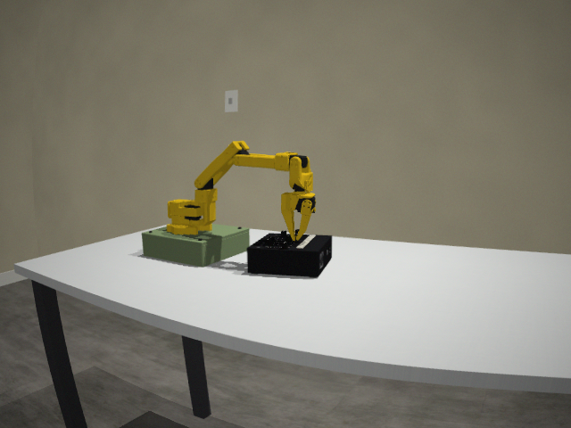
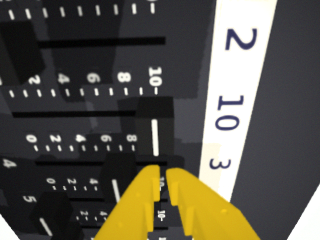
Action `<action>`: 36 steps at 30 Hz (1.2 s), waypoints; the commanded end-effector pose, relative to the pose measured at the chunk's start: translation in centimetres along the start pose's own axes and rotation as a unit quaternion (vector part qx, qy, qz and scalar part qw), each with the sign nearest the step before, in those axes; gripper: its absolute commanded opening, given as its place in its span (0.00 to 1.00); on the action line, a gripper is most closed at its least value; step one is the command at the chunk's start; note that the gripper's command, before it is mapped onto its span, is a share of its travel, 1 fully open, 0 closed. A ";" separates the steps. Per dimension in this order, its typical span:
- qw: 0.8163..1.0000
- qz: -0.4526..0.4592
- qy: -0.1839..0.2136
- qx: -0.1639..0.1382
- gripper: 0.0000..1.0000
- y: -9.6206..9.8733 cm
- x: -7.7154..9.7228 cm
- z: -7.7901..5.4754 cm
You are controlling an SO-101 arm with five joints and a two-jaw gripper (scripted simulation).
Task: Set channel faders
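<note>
Beige wall behind a white counter (image 1: 415, 294) carrying the black lighting desk (image 1: 289, 259) beside the arm's green base (image 1: 230, 239). Fingers are together, holding nothing, tips low over the desk near the tape (image 2: 235, 100) marked 2, 10, 3. One fader knob (image 2: 155, 129) sits at about 10. Knobs look small, rigid and smooth; they are probably best nudged from the side along the slot.
</note>
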State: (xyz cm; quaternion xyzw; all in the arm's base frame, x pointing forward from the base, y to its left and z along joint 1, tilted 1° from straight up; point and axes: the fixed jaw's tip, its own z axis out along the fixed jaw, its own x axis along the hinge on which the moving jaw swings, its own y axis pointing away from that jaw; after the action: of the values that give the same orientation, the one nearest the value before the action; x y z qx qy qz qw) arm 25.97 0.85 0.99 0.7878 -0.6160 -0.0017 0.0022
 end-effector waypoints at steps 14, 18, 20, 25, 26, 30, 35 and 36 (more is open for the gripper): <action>1.000 0.002 0.001 0.010 0.00 0.2 0.3 -0.3; 1.000 0.002 0.001 0.010 0.00 0.3 0.3 -0.2; 1.000 0.002 0.001 0.010 0.00 0.3 0.3 -0.2; 1.000 0.002 0.001 0.010 0.00 0.3 0.3 -0.2; 1.000 0.002 0.001 0.010 0.00 0.3 0.3 -0.2; 1.000 0.002 0.001 0.010 0.00 0.5 0.3 -0.1; 1.000 0.002 0.001 0.010 0.00 0.6 0.3 0.0; 1.000 0.002 0.001 0.010 0.00 0.6 0.3 0.0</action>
State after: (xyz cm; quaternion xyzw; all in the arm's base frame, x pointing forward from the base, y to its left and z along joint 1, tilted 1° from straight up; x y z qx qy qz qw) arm 25.91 0.85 1.23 0.7892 -0.6138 0.0129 -0.0108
